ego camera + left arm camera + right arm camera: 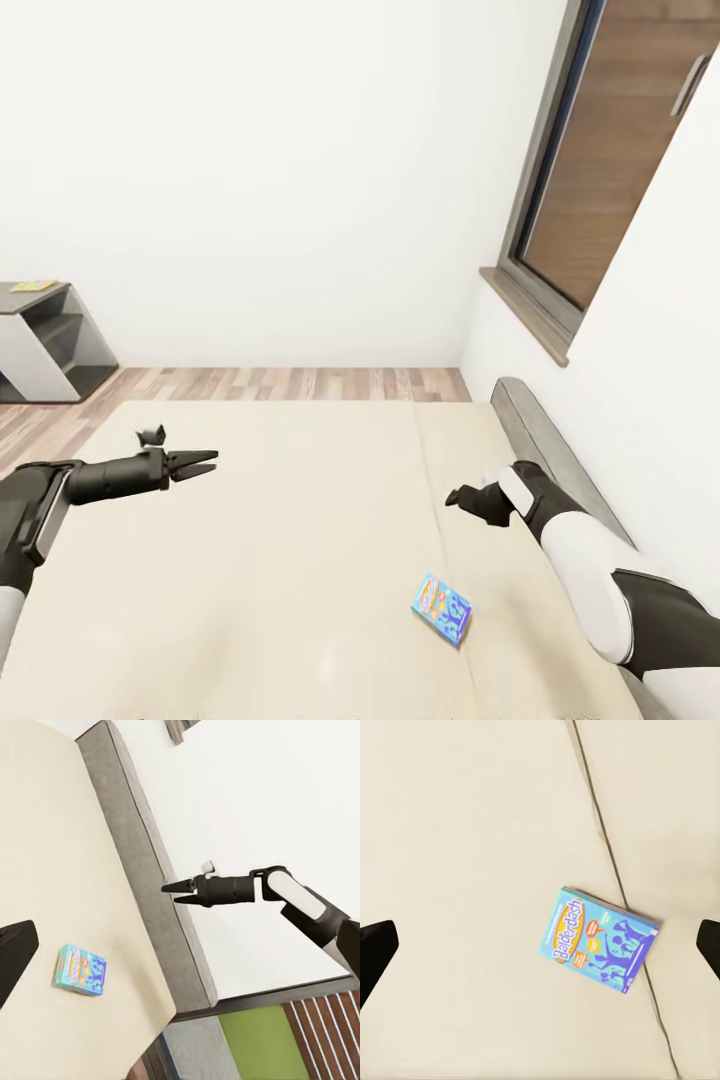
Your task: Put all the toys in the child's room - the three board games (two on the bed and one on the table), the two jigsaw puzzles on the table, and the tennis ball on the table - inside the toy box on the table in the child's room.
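The head view looks down over the bed (270, 560), whose beige mattress fills the lower half of the frame, with a seam running down its right part. A blue board game (441, 608) lies flat on the mattress in the lower right of the frame, just left of that seam; the right wrist view shows it as a blue box (598, 938) printed "Balderdash", one corner touching the seam. The grey headboard (545, 440) runs along the right edge of the bed, against the white wall under a window (590, 180).

The left gripper (205, 462) hangs over the left part of the mattress at mid-left of the frame, its fingers wide open and holding nothing. The right gripper (458, 496) hangs over the right part of the bed, above and well apart from the board game; in the left wrist view its fingers (174, 888) are open with nothing between them.

A grey shelf unit (45, 340) stands on the wood floor at the left edge.
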You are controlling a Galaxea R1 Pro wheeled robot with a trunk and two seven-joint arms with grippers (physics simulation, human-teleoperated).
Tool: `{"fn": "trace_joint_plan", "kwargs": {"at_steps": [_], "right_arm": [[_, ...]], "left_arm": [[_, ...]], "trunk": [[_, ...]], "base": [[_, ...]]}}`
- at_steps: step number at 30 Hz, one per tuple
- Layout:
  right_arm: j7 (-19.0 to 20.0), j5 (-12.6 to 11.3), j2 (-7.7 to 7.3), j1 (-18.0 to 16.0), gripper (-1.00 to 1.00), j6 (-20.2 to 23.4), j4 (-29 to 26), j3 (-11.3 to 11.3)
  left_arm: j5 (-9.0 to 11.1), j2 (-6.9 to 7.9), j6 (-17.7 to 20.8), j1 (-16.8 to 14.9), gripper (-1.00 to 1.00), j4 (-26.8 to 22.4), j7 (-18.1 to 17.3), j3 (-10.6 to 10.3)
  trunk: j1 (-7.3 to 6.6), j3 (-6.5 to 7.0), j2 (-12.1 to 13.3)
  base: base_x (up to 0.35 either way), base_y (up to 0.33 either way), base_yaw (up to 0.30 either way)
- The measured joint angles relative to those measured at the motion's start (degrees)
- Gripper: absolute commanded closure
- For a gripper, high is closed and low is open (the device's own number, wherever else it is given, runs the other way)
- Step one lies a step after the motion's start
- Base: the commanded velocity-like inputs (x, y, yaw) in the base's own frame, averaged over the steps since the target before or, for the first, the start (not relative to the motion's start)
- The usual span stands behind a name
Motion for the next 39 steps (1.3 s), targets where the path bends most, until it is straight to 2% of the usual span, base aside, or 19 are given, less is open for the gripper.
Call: {"fn": "trace_joint_plan", "kwargs": {"at_steps": [6,12,16,23,39], "right_arm": [[0.0,0.0,0.0,0.0,-1.0,1.1,-0.1,0.0],[0.0,0.0,-0.07,0.0,-1.0,1.4,-0.2,0.0],[0.0,0.0,-0.08,-0.1,-1.0,1.5,-0.2,0.0],[0.0,0.1,-0.12,-0.1,-1.0,1.9,-0.2,0.0],[0.0,0.2,-0.19,-0.1,-1.0,2.0,-0.3,0.1]], "left_arm": [[-0.9,-0.9,0.1,-4.8,-1.0,6.8,2.7,-0.1],[-3.3,-2.12,0.1,-10.1,-1.0,13.6,6.8,-1.2],[-4.7,-3.15,0.1,-12.0,-1.0,16.3,9.8,-1.6],[-5.4,-4.51,0.1,-13.1,-1.0,17.9,12.8,-1.9],[-5.3,-4.78,0.1,-13.4,-1.0,18.3,13.4,-1.8]], "trunk": [[0.0,-0.56,0.0],[0.0,-1.13,0.0],[0.0,-1.5,0.0],[0.0,-2.16,0.0],[0.0,-3.66,0.0]], "base": [[0.0,0.0,0.0],[0.0,0.0,0.0],[0.0,0.0,0.0],[0.0,0.0,0.0],[0.0,0.0,0.0]]}}
